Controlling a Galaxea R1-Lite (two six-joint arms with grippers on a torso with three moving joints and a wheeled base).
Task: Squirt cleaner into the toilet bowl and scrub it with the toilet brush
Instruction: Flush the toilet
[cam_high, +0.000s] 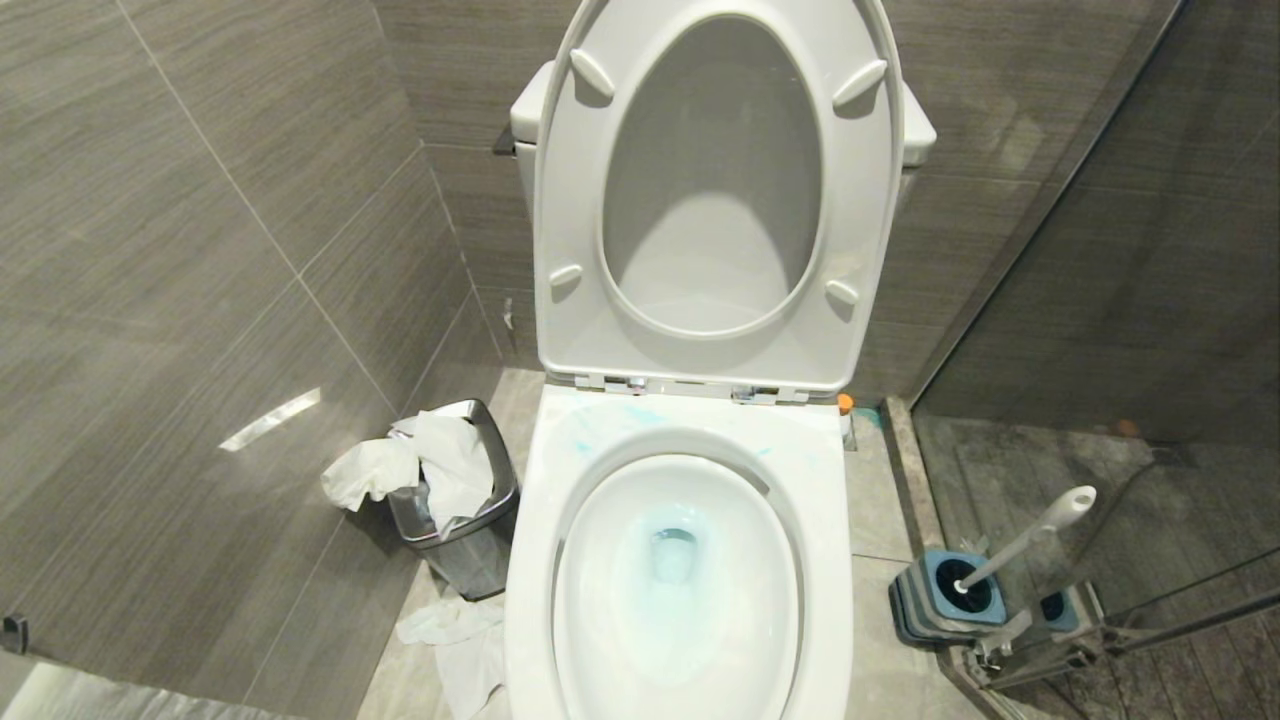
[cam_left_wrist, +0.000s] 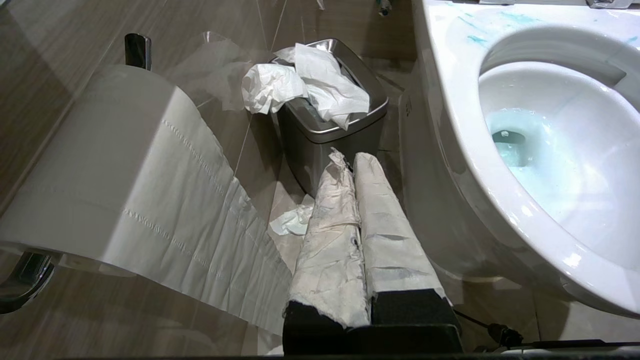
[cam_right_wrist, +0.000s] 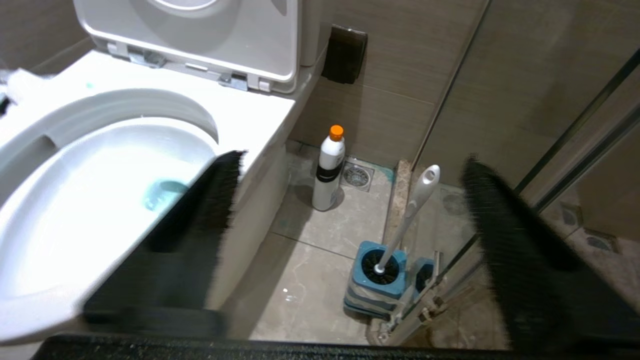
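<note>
The toilet bowl (cam_high: 825, 480) stands open with its seat up. Cleaner shows as pale blue streaks (cam_high: 600, 425) on the back rim and as tinted water (cam_high: 672, 552) in the basin. The toilet brush (cam_high: 1030, 532) stands in its blue holder (cam_high: 935, 600) on the floor right of the bowl. My right gripper (cam_right_wrist: 352, 160) hangs open and empty above that floor. The brush handle (cam_right_wrist: 412, 210) shows between its black fingers (cam_right_wrist: 215, 200), farther off and untouched. My left gripper (cam_left_wrist: 352, 162), with taped fingers, is shut on nothing beside the bowl's rim (cam_left_wrist: 450, 100). Neither gripper is in the head view.
A steel bin (cam_high: 470, 540) stuffed with tissue sits left of the toilet, with more tissue (cam_high: 455, 640) on the floor. A toilet paper roll (cam_left_wrist: 100, 165) hangs near my left gripper. A white bottle with an orange cap (cam_right_wrist: 329, 170) stands by a floor drain (cam_right_wrist: 356, 176). A glass partition (cam_high: 1100, 300) borders the brush.
</note>
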